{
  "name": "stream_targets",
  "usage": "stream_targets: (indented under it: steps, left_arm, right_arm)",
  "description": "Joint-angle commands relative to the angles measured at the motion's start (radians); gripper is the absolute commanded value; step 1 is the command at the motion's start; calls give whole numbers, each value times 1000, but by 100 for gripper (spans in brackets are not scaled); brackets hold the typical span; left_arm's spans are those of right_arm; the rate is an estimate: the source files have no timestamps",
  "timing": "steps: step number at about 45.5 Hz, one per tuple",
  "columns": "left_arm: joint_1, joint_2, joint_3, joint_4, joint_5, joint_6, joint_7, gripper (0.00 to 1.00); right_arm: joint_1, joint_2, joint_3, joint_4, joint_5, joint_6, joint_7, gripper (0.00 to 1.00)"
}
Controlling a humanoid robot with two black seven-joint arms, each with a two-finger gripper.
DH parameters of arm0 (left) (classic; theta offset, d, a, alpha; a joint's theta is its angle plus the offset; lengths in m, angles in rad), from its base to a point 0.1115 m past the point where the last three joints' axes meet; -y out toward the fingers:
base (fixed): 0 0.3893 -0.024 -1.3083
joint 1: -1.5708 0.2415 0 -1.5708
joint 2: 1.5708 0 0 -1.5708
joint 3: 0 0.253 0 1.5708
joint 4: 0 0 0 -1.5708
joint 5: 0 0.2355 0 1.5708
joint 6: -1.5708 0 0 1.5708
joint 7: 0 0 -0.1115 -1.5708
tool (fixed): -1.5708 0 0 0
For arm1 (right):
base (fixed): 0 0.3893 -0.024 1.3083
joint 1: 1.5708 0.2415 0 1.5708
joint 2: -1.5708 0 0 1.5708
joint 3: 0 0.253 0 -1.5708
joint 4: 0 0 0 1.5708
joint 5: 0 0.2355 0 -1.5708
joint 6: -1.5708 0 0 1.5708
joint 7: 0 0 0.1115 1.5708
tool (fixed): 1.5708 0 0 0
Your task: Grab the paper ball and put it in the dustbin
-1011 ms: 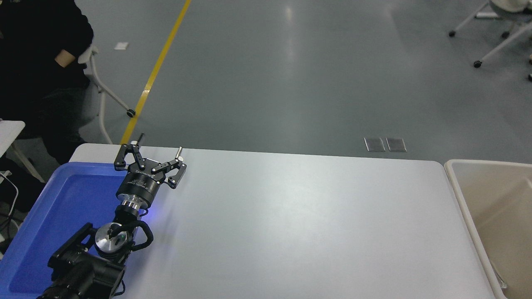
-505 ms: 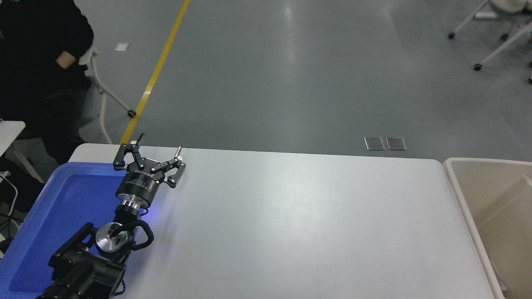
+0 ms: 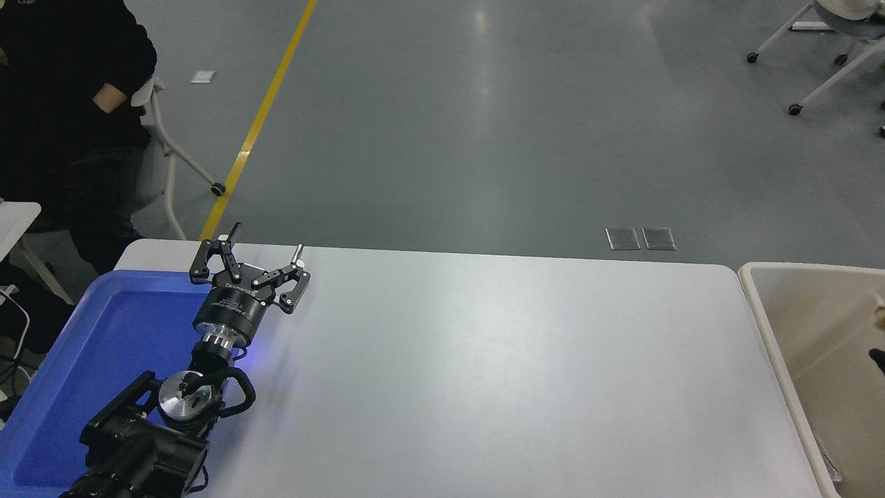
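The beige dustbin (image 3: 764, 311) stands at the table's right end, cut off by the picture's right edge. A small dark tip (image 3: 878, 360) pokes in from the right edge over the bin's inside; it looks like part of my right arm, too little to read. Just above it a small pale tan bit (image 3: 879, 312) shows at the edge; I cannot tell whether it is the paper ball. No paper ball lies on the white table (image 3: 498, 360). My left gripper (image 3: 267, 239) is parked at the lower left, open and empty, above the blue tray's right rim.
A bright blue tray (image 3: 104, 346) lies at the table's left end under my left arm. A person in black (image 3: 62, 104) sits beyond the far left corner beside a white chair. Chair legs on castors stand on the grey floor at the top right.
A dark tip and a pale tan bit have come into view at the right edge over the dustbin. My left arm has not moved.
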Motion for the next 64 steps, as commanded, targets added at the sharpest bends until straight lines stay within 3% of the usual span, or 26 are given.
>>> stream_targets:
  steps: [1,8,9,11,42,64]
  left_arm:
    - [0,0,0,0,-1,0,0,99]
    - [0,0,0,0,1,0,0,99]
    - [0,0,0,0,-1,0,0,99]
    - [0,0,0,0,-1,0,0,99]
    - [0,0,0,0,-1,0,0,99]
    - [0,0,0,0,-1,0,0,99]
  right_arm:
    - [-83,38,97,-22,3,7,35,0]
    - [-83,36,104,-22,3,2,35,2]
    - [-83,36,106,-22,3,5,35,23]
    - [-83,35,104,-20,3,5,35,100]
    - [110,-31,72,-5,-12,13,29,100]
    - [365,-160,29,308,-14,8,31,100]
